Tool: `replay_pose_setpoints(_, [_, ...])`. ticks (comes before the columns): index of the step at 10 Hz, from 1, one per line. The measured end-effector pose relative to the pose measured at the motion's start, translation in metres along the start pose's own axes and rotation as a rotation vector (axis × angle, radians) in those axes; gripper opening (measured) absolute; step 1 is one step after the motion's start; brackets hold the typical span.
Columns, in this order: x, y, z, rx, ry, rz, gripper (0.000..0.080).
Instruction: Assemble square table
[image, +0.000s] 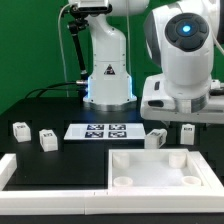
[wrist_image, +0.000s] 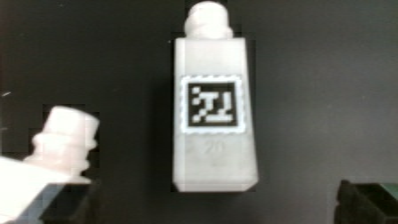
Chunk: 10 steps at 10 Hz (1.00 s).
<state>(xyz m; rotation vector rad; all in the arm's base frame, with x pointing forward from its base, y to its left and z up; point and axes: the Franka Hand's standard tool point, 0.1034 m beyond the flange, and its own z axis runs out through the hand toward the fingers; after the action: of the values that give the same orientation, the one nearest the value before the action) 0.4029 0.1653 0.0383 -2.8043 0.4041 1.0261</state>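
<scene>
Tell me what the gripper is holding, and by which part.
Nothing: the gripper is open above the white plastic block leg with a black-white tag, lying loose on the black table.

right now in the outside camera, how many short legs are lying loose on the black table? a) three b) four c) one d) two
b: two legs lie to the exterior view's left of the marker board and two more to its right, with none fitted into the table top.
</scene>
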Motion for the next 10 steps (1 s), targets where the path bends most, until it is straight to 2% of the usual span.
replay_pose_setpoints(1, [-0.006,0.003,0.003,-0.015,-0.071,-0.006,0.0649])
replay_pose_setpoints(2, [-0.005,0.005,0.005,-0.023,-0.141,-0.009,0.0649])
replay_pose_setpoints(4, [-0.002,0.001,0.010,-0.011,-0.162,0.005,0.0649])
replay_pose_setpoints(5, [-0.004,-0.006,0.019,-0.002,-0.185,0.018,0.0649])
replay_pose_setpoints(7, [-0.007,-0.016,0.034,-0.018,-0.205,0.027,0.0649])
replay_pose_setpoints(8, [-0.007,-0.016,0.043,-0.023,-0.219,0.027,0.0649])
replay_pose_setpoints(10, [-0.008,-0.010,0.050,-0.023,-0.237,0.018,0.0649])
